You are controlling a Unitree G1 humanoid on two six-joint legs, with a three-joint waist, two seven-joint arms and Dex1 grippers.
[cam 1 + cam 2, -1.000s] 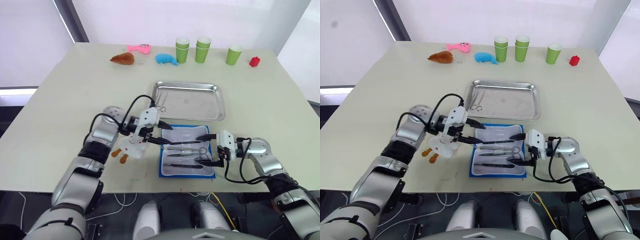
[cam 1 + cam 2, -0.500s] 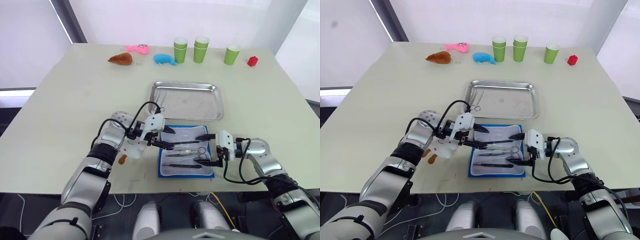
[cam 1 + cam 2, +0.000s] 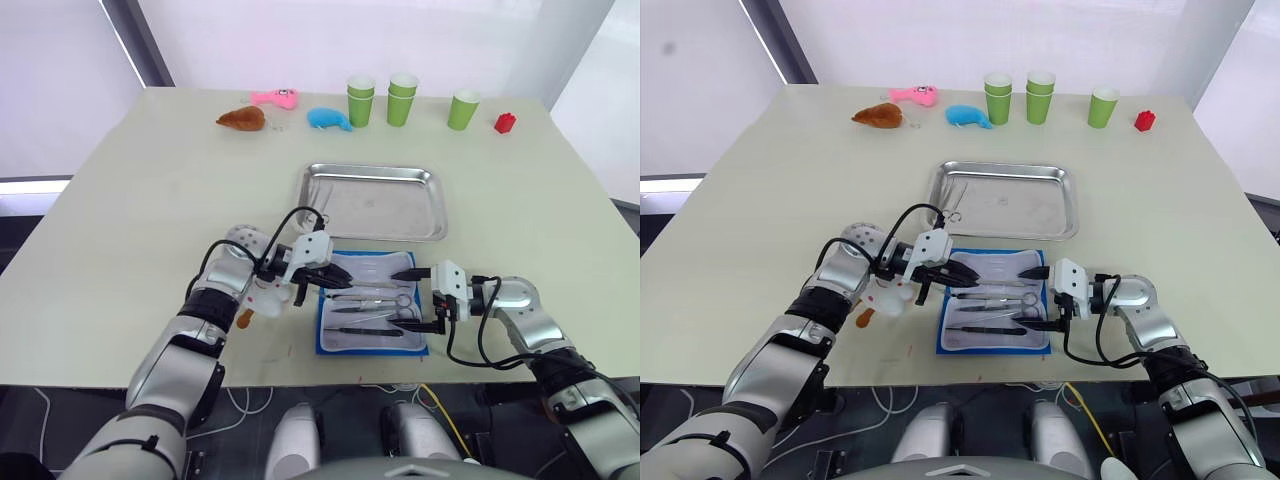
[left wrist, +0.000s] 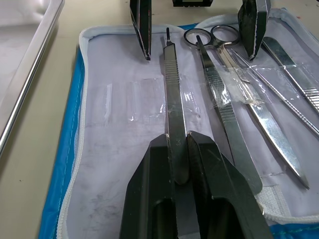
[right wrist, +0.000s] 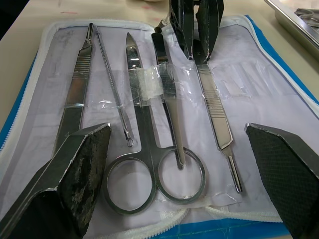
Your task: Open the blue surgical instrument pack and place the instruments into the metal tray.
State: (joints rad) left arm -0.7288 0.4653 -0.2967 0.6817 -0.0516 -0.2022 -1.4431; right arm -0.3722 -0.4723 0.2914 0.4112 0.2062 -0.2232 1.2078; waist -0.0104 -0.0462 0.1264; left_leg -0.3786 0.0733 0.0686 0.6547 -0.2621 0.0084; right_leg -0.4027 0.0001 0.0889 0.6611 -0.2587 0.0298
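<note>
The blue surgical instrument pack (image 3: 327, 338) lies open on the table in front of the metal tray (image 3: 430, 205), pale lining up. Several instruments lie side by side on the lining: scissors (image 5: 149, 164), a thin probe (image 5: 112, 94), forceps (image 5: 75, 107) and flat handles. My left gripper (image 4: 178, 149) is at the pack's left end, shut on a flat ridged metal handle (image 4: 174, 99). Over the pack's right end my right gripper (image 3: 408, 300) stands wide open, one finger on either side of the instruments' ends. A thin instrument (image 3: 954, 200) lies in the tray's left part.
A small white toy with orange feet (image 3: 258, 300) lies beside my left wrist. Along the table's far edge stand green cups (image 3: 403, 98), a red block (image 3: 505, 122), a blue whale toy (image 3: 329, 118), a pink toy (image 3: 277, 97) and a brown toy (image 3: 242, 118).
My left gripper came down to the pack's left end and its fingers, spread half a second ago, have shut on the flat handle. My right gripper has stayed open in place.
</note>
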